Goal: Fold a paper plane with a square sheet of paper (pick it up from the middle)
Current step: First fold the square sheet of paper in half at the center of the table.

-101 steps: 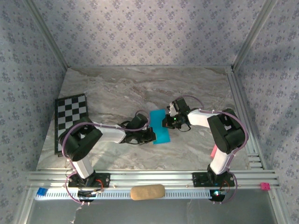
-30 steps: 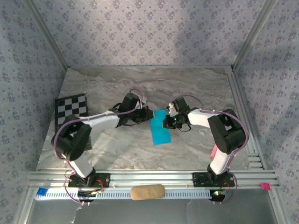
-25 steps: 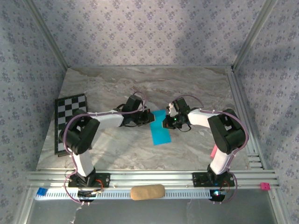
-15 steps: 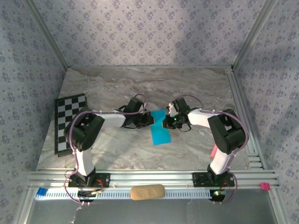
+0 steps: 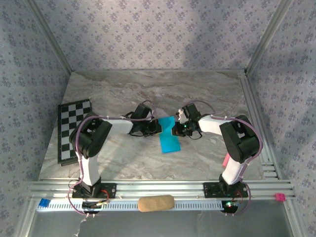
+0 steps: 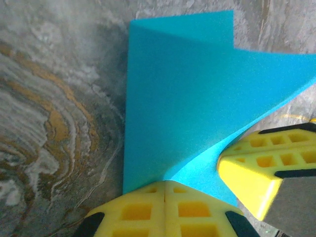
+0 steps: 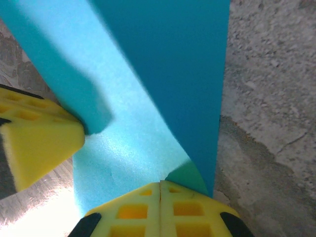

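Note:
The square sheet of paper [image 5: 169, 141] lies mid-table as a bright turquoise, partly folded strip. My left gripper [image 5: 158, 127] is shut, its tip against the sheet's upper left edge. My right gripper [image 5: 176, 129] is shut at the upper right edge, facing it. In the left wrist view the paper [image 6: 187, 98] rises in a flap from my closed left gripper [image 6: 164, 182], with a right fingertip [image 6: 252, 173] resting on it. In the right wrist view the paper [image 7: 148, 98] shows a light layer and a darker raised flap beyond my closed right gripper [image 7: 160, 183]; a left fingertip [image 7: 39, 148] touches it.
A black-and-white checkered board [image 5: 74, 126] lies at the table's left edge. A pink stick [image 5: 225, 160] sits by the right arm. A tan oblong block [image 5: 156, 203] rests on the front rail. Wallpapered walls enclose the marble table [image 5: 148, 89].
My left arm swung from the sheet's near left side round to its upper left edge and closed in on it. The right arm stayed in place.

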